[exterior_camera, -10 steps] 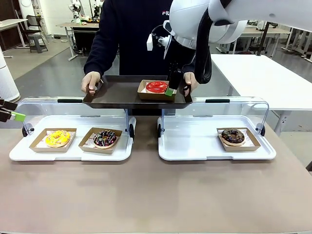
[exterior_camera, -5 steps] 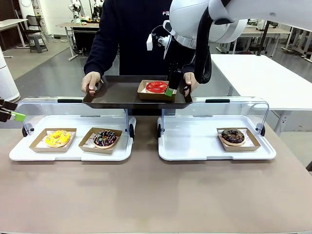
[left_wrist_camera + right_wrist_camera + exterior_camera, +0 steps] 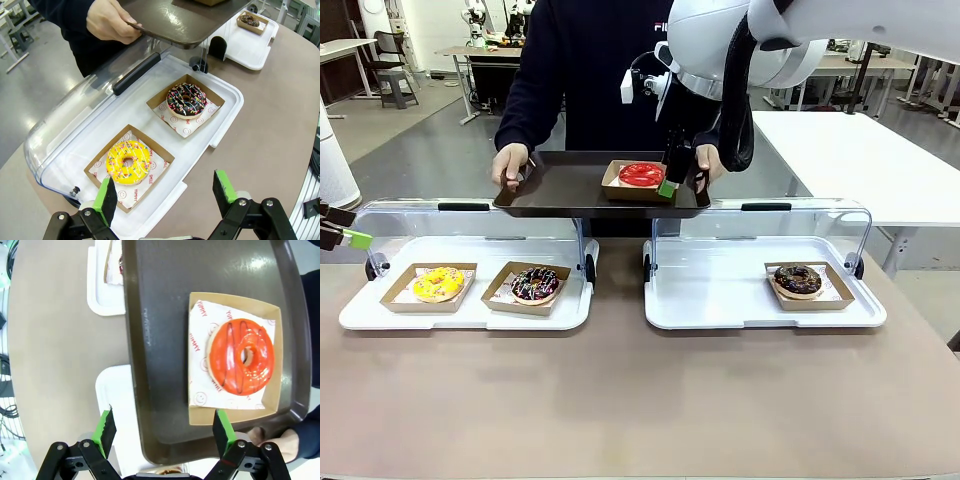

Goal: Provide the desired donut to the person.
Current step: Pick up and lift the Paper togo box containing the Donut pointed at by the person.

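Note:
A red-glazed donut [image 3: 641, 174] [image 3: 241, 363] lies in a cardboard box on a dark tray [image 3: 560, 190] [image 3: 160, 340]. The person [image 3: 590, 60] in a navy sweatshirt holds that tray by both ends beyond the display cases. My right gripper [image 3: 682, 184] [image 3: 164, 432] hovers open just above the tray's near edge, beside the box, with nothing between its fingers. At the far left edge my left gripper [image 3: 340, 233] [image 3: 164, 195] stands open and empty, above the left case.
The left white case [image 3: 360, 310] holds a yellow donut [image 3: 438, 283] [image 3: 129, 161] and a chocolate sprinkle donut [image 3: 535, 284] [image 3: 186, 99]. A chocolate donut [image 3: 798, 279] sits in the right case [image 3: 720, 300]. Both clear lids [image 3: 800, 225] are raised.
The person has drawn the tray with the red donut slightly up and away. My right gripper stays open over it; the left arm has not moved.

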Available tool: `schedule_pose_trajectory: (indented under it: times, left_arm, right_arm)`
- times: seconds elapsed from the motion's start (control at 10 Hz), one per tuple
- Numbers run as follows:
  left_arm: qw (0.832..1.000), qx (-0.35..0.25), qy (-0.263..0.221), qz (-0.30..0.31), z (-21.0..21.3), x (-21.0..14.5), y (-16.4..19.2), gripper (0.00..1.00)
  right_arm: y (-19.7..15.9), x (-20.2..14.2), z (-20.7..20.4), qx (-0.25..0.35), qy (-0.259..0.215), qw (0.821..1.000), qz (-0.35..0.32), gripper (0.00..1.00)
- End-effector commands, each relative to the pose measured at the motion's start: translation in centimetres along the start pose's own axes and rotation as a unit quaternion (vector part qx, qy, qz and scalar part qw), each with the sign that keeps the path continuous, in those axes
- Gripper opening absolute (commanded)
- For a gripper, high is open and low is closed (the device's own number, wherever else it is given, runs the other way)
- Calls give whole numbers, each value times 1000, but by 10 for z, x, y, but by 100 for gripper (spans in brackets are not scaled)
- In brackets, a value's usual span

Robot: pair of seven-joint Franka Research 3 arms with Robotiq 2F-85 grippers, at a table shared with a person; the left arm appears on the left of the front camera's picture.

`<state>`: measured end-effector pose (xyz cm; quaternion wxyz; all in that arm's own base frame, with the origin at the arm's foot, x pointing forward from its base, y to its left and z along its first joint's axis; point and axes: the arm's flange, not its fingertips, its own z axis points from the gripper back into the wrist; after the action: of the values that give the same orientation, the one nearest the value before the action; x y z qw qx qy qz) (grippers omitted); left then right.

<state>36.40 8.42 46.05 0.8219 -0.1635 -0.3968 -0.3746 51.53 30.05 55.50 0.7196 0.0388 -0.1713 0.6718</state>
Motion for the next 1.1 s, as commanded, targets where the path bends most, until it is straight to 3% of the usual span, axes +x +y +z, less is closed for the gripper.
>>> schedule_pose_trajectory:
  times: [0.0,0.1,0.2,0.4,0.7,1.0]
  left_arm:
    - [1000,-4,-8,-7,-1,-4,2,100]
    - [1000,-4,-8,-7,-1,-4,2,100]
    - [1000,-4,-8,-7,-1,-4,2,100]
    - [1000,-4,-8,-7,-1,-4,2,100]
    - [1000,-4,-8,-7,-1,-4,2,100]
    - [1000,-4,-8,-7,-1,-4,2,100]
  right_arm:
    - [-2,-1,-2,-8,0,1000,1,100]
    - [0,0,0,0,0,1000,0,100]
    - [17,-18,42,-20,-64,998,15,100]
    - [59,-76,104,-24,-111,993,29,100]
    - [98,-162,123,-17,-195,980,42,100]
    - [100,-248,115,-34,-282,959,-12,100]
